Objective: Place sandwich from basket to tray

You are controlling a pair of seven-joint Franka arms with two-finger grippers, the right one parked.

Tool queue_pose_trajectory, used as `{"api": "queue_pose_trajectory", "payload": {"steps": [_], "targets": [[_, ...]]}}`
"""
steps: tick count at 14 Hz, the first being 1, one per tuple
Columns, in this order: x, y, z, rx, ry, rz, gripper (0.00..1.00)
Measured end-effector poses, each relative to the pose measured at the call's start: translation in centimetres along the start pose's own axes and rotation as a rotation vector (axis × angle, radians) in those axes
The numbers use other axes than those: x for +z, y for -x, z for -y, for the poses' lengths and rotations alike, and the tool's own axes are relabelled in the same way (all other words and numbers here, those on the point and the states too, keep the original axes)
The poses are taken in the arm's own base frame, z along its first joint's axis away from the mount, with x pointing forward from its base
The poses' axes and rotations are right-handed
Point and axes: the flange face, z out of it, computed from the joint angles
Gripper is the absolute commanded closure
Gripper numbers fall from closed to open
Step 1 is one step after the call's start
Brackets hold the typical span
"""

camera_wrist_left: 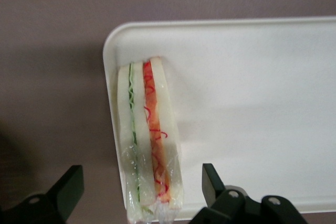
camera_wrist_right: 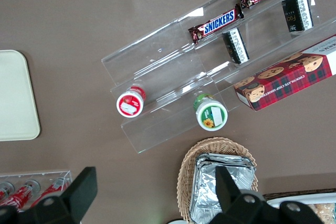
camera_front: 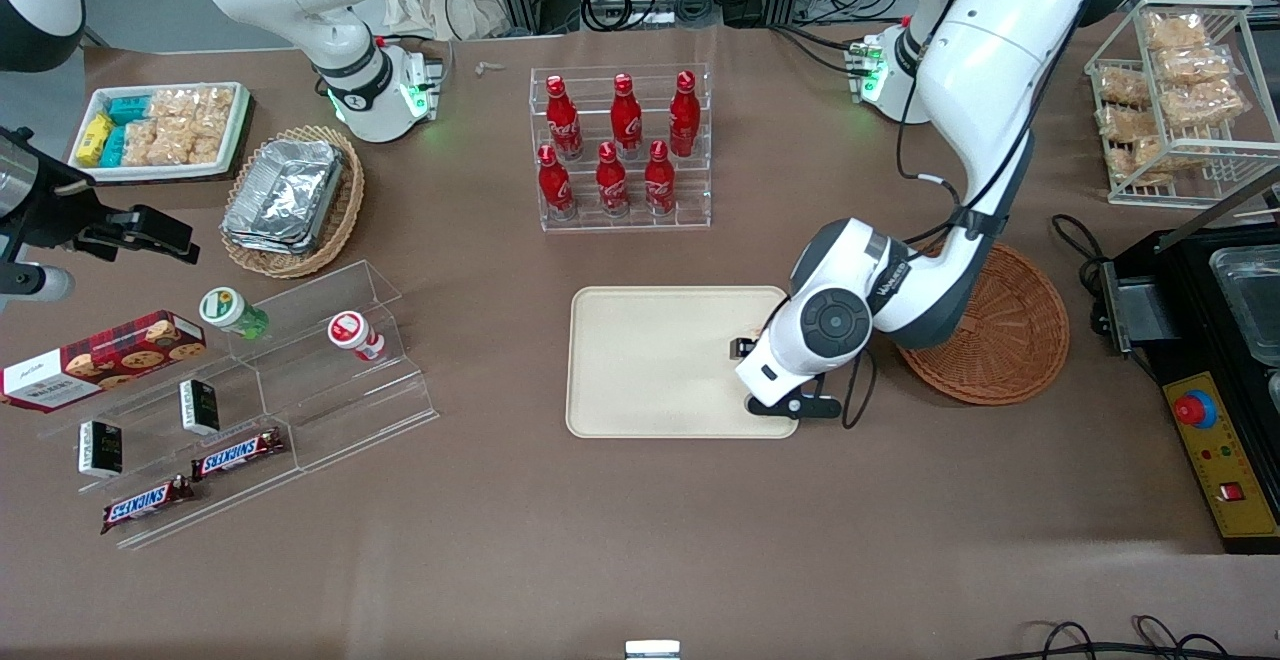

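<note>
Sandwich (camera_wrist_left: pixel 148 142) lies on the tray (camera_wrist_left: pixel 252 108), long side along the tray's rim at a rounded corner, filling edge up, wrap intact. It sits between the two spread fingers (camera_wrist_left: pixel 212 182) of the end effector (camera_wrist_left: pixel 142 190), touching neither. End effector (camera_front: pixel 745 348) hovers directly above the sandwich, over the tray edge nearest the basket (camera_front: pixel 1010 340). The basket sits on the counter (camera_front: pixel 600 540) just beside the tray (camera_front: pixel 650 360), toward the working arm's end.
</note>
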Motion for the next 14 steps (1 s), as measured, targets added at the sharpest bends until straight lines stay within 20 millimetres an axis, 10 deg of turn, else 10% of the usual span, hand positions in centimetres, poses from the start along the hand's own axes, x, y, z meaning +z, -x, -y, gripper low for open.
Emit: {"api": "queue_pose_trajectory", "payload": {"steps": [3,8,14], "targets": [[-7.4,0.3,2.1,-0.023,-0.016,-0.048,0.00],[-21.4,2.4,12.2,-0.003,-0.064,-0.077,0.00],[-29.4,2.4,23.2,0.058,-0.102,-0.094,0.00]]}}
